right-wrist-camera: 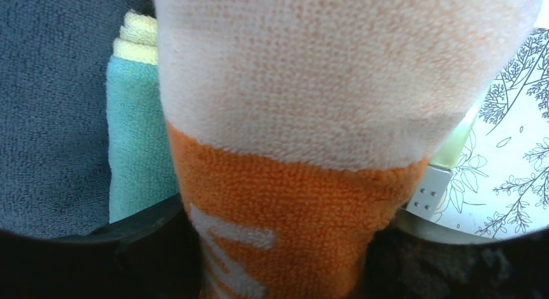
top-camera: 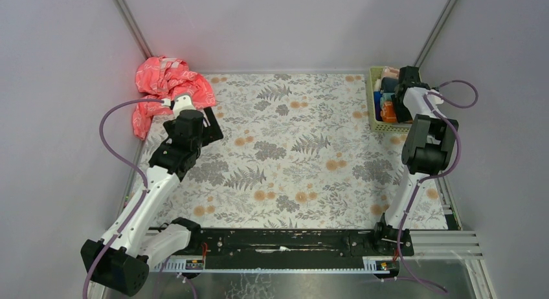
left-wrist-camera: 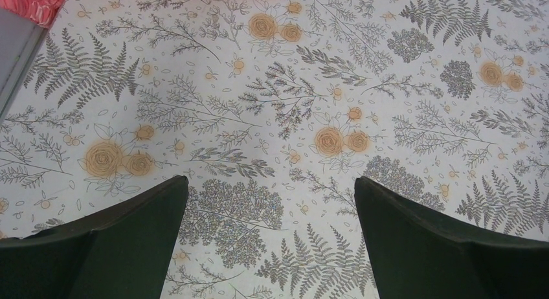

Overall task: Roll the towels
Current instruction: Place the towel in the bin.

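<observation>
My right gripper (top-camera: pixel 393 95) reaches into a pale green basket (top-camera: pixel 373 79) at the back right. In the right wrist view it (right-wrist-camera: pixel 285 247) is opening around the orange and pale peach towel (right-wrist-camera: pixel 304 118) with white lettering, which fills the space between the jaws. The mint-teal towel (right-wrist-camera: pixel 136 137) stands folded in the basket just left of it. My left gripper (top-camera: pixel 208 122) is open and empty, high over the floral tablecloth (top-camera: pixel 291 150) at the back left. Only tablecloth shows between its fingers in the left wrist view (left-wrist-camera: pixel 270 182).
A crumpled coral-pink patterned cloth (top-camera: pixel 165 82) lies at the back left corner, just beyond my left gripper; its edge shows in the left wrist view (left-wrist-camera: pixel 35 1). The basket also holds a dark blue-grey towel (right-wrist-camera: pixel 52 105). Grey walls close in on three sides.
</observation>
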Robot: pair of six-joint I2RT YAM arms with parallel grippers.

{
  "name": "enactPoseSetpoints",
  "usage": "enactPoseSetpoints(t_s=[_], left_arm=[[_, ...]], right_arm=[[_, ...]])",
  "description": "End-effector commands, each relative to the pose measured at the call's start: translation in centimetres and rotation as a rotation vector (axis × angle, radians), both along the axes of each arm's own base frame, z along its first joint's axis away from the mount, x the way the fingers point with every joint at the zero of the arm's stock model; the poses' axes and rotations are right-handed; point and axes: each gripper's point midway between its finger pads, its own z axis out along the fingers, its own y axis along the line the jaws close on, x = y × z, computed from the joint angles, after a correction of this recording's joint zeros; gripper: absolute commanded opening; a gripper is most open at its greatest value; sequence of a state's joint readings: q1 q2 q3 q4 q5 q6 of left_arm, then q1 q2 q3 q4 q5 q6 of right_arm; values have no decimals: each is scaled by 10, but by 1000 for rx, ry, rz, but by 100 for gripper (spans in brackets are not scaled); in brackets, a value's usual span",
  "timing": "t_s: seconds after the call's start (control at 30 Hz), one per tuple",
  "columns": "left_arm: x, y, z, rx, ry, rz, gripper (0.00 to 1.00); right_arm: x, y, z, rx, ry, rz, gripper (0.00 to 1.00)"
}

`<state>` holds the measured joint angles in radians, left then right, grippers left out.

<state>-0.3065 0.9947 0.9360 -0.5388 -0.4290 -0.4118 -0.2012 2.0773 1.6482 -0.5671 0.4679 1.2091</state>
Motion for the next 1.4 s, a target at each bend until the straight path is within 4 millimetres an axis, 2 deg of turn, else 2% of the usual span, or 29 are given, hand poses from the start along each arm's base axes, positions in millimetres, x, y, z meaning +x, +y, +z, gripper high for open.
enactPoseSetpoints(t_s=[0.0, 0.37, 0.63, 0.87, 1.17, 1.37], left_arm=[[0, 3, 3, 7, -17, 4, 100], [-1, 3, 6, 4, -26, 3, 100], [-2, 4, 6, 2, -31, 2, 100], [-3, 4, 10, -2, -43, -1, 100], [-4, 2, 17, -17, -67, -12, 100], [-6, 0, 27, -36, -92, -21, 100]], right_arm=[[-39, 9, -18, 46, 183, -6, 77], [-37, 7, 19, 34, 174, -4, 100], [-43, 7, 41, 31, 185, 8, 99], [-53, 0, 70, -28, 169, 12, 99], [-80, -1, 100, -80, 159, 54, 99], [-100, 15, 121, -78, 103, 189, 99]])
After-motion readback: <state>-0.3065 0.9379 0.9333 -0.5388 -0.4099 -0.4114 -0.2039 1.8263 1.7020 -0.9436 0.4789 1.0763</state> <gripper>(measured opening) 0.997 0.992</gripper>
